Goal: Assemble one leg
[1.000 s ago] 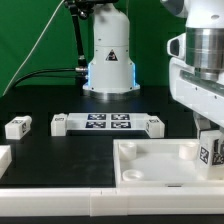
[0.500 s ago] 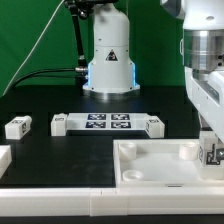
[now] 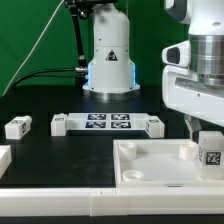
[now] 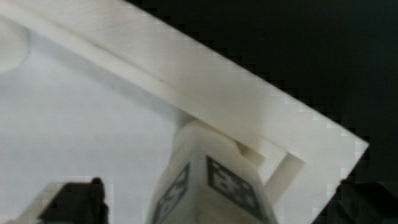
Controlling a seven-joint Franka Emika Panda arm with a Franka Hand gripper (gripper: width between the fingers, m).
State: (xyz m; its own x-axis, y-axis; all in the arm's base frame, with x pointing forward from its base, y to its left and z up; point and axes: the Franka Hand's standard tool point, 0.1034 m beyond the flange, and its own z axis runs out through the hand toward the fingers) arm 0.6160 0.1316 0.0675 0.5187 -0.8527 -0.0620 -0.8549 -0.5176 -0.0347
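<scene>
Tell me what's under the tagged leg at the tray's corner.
The small white tagged leg stands at the large white tray-like part, on its corner. The leg covers whatever socket lies beneath.

leg (image 3: 211, 150) matt white plastic, printed tags; tray (image 3: 150, 160) smooth white plastic, perhaps slightly glossy.

The exterior view is looking low across the surface (image 3: 60, 150) toward the arm's base (image 3: 109, 60), while the wrist view is peering closely down at the tray's corner (image 4: 267, 120), shared by both.

At the frame's right edge the gripper (image 3: 200, 128) is just above the leg (image 3: 211, 149) on the white tray (image 3: 150, 165)'s corner. Another leg (image 3: 17, 127) lies far left, the marker board (image 3: 107, 123) at centre.
</scene>
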